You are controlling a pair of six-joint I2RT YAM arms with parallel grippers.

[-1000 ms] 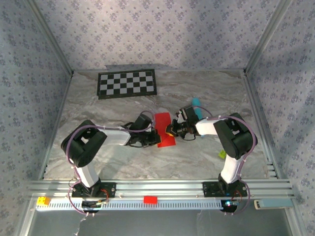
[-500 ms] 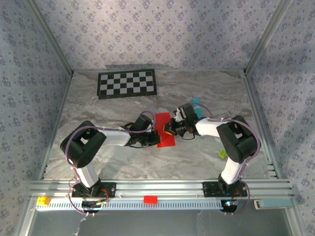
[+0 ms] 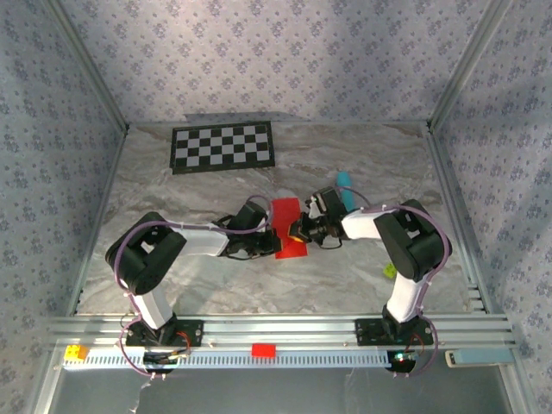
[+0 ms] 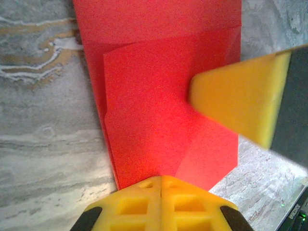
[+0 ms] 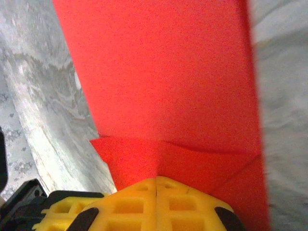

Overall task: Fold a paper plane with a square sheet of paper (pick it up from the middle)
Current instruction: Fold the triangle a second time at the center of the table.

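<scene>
Top view first. I've got the paper [image 3: 285,211] mid-table [image 3: 198,285], folded down to a narrow red strip, lying between my two grippers. The left gripper [image 3: 274,239] reaches in from the left at the strip's near part, and the right gripper [image 3: 298,231] comes in from the right. The wrists cover part of the strip, and the fingers are too small here for me to judge. The checkerboard [image 3: 222,147] sits far left. The teal stick [image 3: 345,180] pokes out beyond the right wrist, its near end hidden. A red block [image 3: 263,349] rests on the near rail.

Left wrist now. The paper [image 4: 154,115] lies flat on the marbled top with folded flaps layered on it, and its far edge is cut off by the frame. The left gripper [image 4: 161,185] has its yellow pads pressed together, one thin seam between them, right at the paper's edge. I can't tell whether any paper is nipped in there. A blurred yellow finger [image 4: 238,103] of the right gripper comes in over the sheet from the right. In the bottom corner is a dark housing [image 4: 296,216] with tiny lettering, too blurred to read.

Right wrist. The paper [image 5: 163,77] takes up most of the frame, with creases running just ahead of the tips and its right edge soft and blurred. The right gripper [image 5: 156,182] is closed too, pads together over the fold.
</scene>
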